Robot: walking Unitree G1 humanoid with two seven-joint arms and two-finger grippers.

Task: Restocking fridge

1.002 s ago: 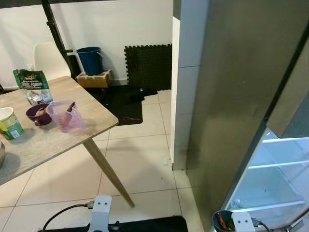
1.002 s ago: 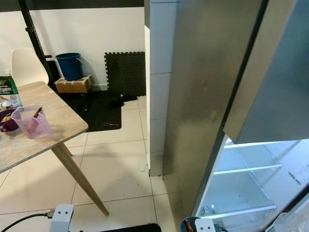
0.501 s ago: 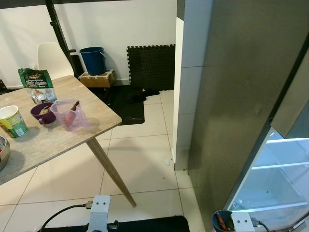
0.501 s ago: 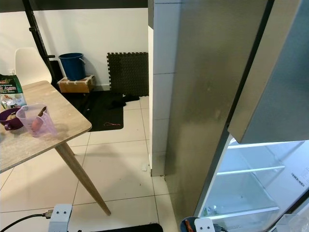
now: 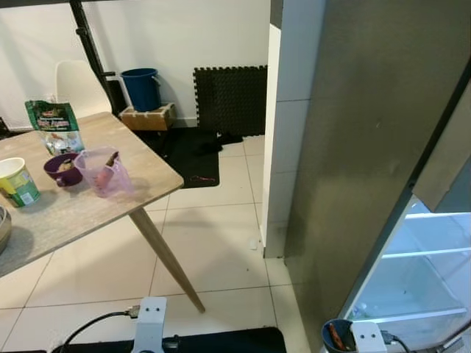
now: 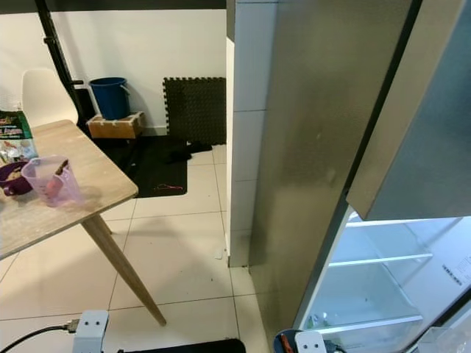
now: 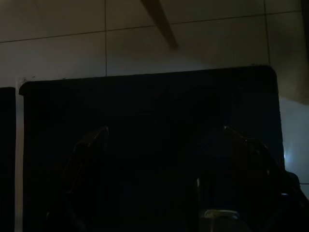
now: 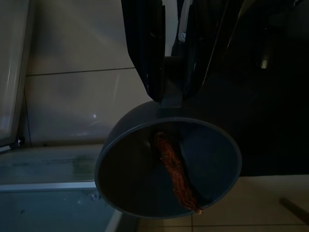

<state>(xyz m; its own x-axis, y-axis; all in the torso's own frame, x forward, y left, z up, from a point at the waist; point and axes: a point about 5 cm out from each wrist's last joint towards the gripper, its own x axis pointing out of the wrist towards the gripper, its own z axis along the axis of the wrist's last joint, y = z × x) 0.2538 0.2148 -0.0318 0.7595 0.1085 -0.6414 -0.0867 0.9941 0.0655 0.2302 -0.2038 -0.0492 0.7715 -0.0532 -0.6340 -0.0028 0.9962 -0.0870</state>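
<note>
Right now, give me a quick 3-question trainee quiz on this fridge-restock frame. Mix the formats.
1. True or false: the right gripper is shut on the handle of a dark blue-grey round bowl with a reddish-brown strip of food in it.
2. Multiple choice: the clear pink plastic jug stands on A) a fridge shelf, B) the light wooden table, C) the tiled floor.
3. Fill in: the steel fridge stands with its door ____, its white shelves lit.

Key: 1 true; 2 B; 3 open.
</note>
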